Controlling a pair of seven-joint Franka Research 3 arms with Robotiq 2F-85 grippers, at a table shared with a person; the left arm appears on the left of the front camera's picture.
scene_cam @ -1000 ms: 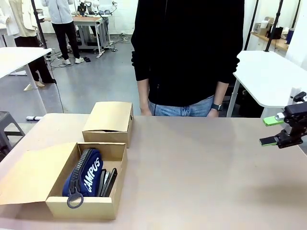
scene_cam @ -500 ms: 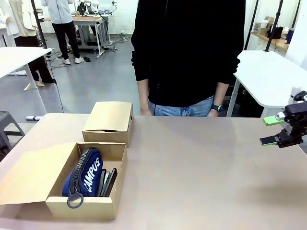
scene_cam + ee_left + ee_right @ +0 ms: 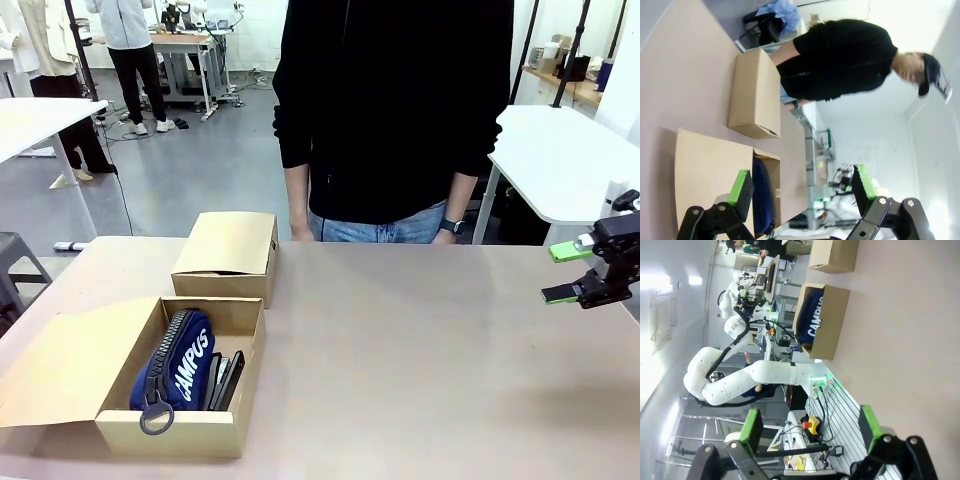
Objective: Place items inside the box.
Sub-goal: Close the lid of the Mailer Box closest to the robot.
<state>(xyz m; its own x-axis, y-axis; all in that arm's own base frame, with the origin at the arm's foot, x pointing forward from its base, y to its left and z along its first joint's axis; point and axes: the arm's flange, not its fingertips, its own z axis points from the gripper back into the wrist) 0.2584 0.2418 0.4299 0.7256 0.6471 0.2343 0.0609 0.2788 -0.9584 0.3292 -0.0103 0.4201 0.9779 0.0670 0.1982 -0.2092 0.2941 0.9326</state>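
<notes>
- At the near left corner of the table point(image 3: 420, 340), the open cardboard box point(image 3: 130, 425) sits with its flap spread flat to the left; inside lies the navy blue zip pouch lettered "CAMPUS" point(image 3: 175, 368), its zip ring over the front wall; just beside it on the right stand dark, slim items point(image 3: 226, 378), too closely packed to tell apart
- Just behind, near the left edge, a closed second cardboard box point(image 3: 227, 254) rests apart from the open one
- At the right edge, the right gripper point(image 3: 568, 273) hangs above the table with its green-padded fingers apart, nothing between them; since a second ago neither it nor anything on the table has shifted
- In the left wrist view, the left gripper point(image 3: 802, 187) has its fingers spread wide and bare, the open box beyond them
- The tabletop is pale brown and matte
- At the far edge a person in a black top point(image 3: 392, 110) stands, arms down; behind lie a grey floor, white tables point(image 3: 560, 160) and other people
</notes>
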